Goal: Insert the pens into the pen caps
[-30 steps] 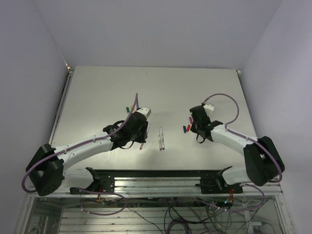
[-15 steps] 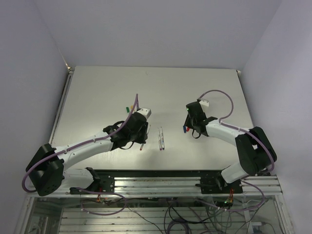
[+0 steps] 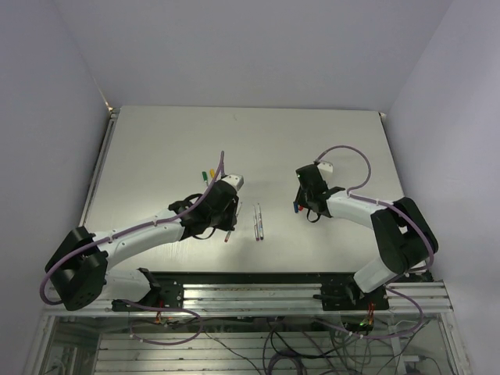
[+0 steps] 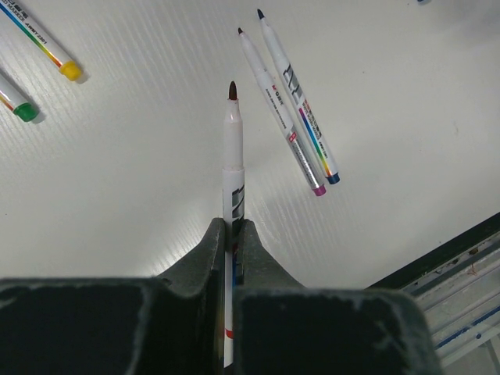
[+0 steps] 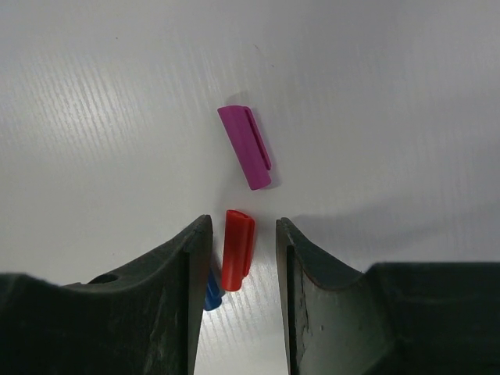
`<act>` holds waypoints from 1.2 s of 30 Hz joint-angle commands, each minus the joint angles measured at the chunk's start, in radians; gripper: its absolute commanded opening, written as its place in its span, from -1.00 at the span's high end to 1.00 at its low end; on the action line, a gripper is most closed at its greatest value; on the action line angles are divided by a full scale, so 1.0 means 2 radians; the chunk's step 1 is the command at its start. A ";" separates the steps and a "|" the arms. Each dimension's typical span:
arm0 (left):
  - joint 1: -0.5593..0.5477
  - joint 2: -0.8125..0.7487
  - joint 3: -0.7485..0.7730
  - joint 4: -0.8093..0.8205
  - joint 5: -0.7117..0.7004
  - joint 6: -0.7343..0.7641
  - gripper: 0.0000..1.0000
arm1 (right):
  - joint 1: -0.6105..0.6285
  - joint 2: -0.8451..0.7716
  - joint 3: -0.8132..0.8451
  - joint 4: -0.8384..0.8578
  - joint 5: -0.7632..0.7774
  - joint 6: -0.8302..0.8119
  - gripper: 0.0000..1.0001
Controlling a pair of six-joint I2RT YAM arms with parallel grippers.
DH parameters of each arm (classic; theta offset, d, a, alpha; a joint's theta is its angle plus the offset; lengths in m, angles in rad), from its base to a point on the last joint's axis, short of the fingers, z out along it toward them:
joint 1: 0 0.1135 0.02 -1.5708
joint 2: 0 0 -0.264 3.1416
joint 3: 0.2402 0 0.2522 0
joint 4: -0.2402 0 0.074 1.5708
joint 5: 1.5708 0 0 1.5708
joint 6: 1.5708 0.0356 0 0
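Gripping a red-tipped pen, the left pincer is clamped tight; the right pincer gapes around the red cap, toward the right edge of the surface. The green pen and yellow pen look capped; three seem left.

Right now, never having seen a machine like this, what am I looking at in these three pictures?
Two robot arms are bolted to a white table. The wide picture looks down from above; the other two come from cameras on each wrist. The left tool pinches an uncapped pen, with two more pens lying beyond. The right tool is open around a red cap, not gripping it; a purple cap lies just past it.
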 commanded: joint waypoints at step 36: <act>-0.001 0.006 -0.001 0.020 0.010 0.008 0.86 | 0.041 0.037 -0.039 -0.057 0.042 0.031 0.44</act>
